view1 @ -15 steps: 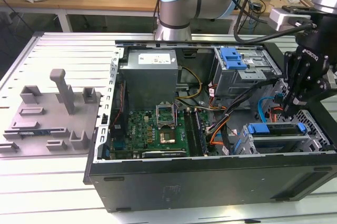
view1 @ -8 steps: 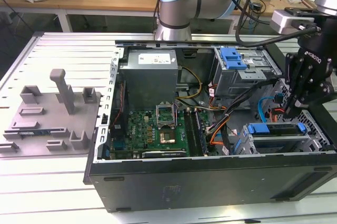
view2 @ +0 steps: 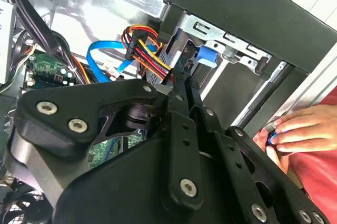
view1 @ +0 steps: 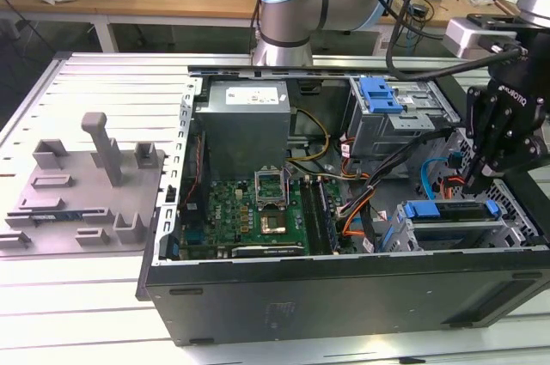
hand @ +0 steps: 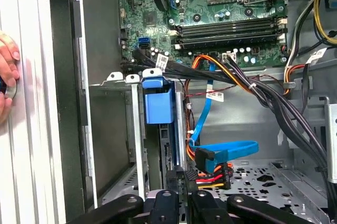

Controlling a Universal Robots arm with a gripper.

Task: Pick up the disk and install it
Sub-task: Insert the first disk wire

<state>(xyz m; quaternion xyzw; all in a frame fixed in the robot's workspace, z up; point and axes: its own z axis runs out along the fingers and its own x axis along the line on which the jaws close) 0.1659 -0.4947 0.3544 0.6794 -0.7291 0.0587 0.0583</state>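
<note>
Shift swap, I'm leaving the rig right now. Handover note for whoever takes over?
Pincer: shut on what looks like a power cable connector, tips low inside the computer case beside the lower drive cage.
Disk: in that cage, blue frame on top, not gripped.
Done: disk picked up and put into the cage.
Left: cannot tell whether it is fully seated; check.
Note: a person's hand is at the case's outer wall.
</note>
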